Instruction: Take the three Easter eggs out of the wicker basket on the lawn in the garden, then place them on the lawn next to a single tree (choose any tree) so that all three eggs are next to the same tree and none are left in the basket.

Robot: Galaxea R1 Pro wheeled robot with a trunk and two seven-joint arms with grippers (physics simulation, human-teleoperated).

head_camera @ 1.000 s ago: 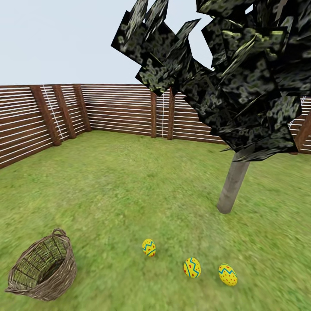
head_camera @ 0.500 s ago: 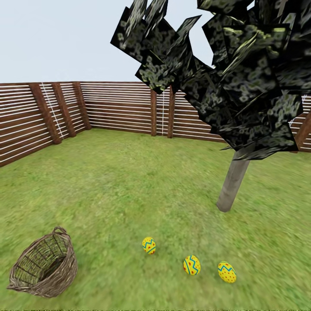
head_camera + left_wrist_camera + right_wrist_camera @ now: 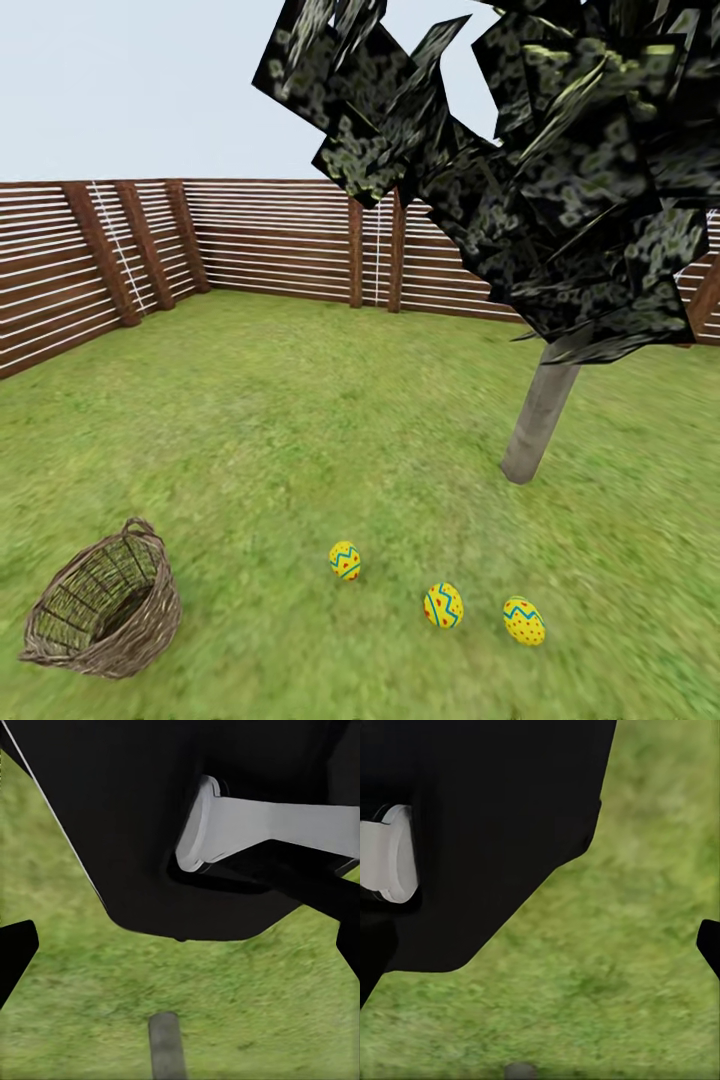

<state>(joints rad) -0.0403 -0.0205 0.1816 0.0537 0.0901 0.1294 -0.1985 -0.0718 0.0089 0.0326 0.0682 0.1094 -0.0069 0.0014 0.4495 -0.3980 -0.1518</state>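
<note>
In the head view we saw the lawn (image 3: 300,420) running back to a wooden slat fence (image 3: 270,250) under a pale sky. The basket (image 3: 105,605) lay at about 8 o'clock in that view, tipped so that its open mouth faced up and away from us, one loop handle at its upper rim; we could make out nothing but weave inside it. The three eggs lay on the grass, all outside the basket and well apart from it. The first egg (image 3: 345,560) sat near 6 o'clock, the second egg (image 3: 443,605) lay toward 5 o'clock from it, and the third egg (image 3: 524,620) lay just beside the second, farther toward 4 o'clock. None of the eggs touched another. The tree (image 3: 540,420) stood at about 3 o'clock, its grey-brown trunk leaning and its dark blocky crown spreading across the upper right of the view. The eggs lay near the foot of the trunk, on the side toward us, the third egg nearest to it.

In the left wrist view we saw grass below a dark body of the robot with a pale grey part, and black finger tips at both edges of the picture, well apart, so the left jaws stood wide with nothing between them. In the right wrist view we saw the same: grass, dark bodywork, and black tips at opposite edges, the right jaws wide and touching nothing.
</note>
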